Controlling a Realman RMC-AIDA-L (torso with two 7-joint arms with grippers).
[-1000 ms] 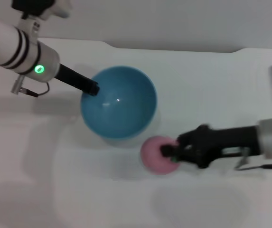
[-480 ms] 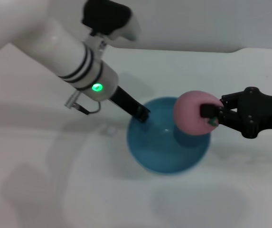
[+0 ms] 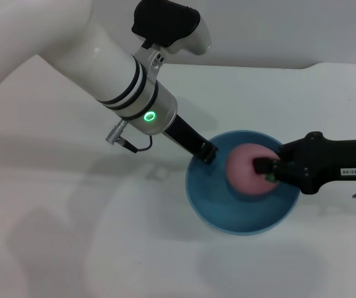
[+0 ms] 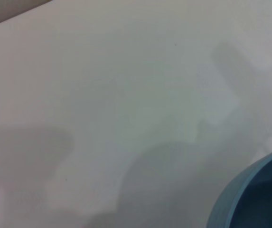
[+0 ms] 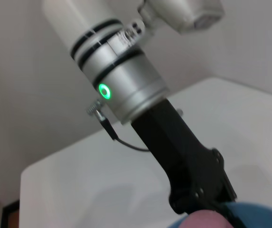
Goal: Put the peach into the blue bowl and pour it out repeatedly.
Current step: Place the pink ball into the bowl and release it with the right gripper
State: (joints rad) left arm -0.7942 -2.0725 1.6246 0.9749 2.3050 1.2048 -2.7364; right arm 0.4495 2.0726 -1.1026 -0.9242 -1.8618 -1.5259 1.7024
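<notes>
Your right gripper (image 3: 268, 172) is pinching the peach (image 3: 246, 169) low inside the blue bowl (image 3: 243, 220), so the drop will be short. Left gripper (image 3: 206, 153) clamps the bowl's rim on its far left side to steady it, mid-worktop toward the right edge.

Bright even light, soft shadows, blurry

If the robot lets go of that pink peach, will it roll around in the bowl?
Probably, a little. The peach looks round like a ball, and the blue bowl looks smooth and curved inside, so it would likely roll down to the middle. It looks matte, so the right gripper probably holds it without slipping. The left gripper holds the bowl's rim, so it shouldn't tip.
</notes>
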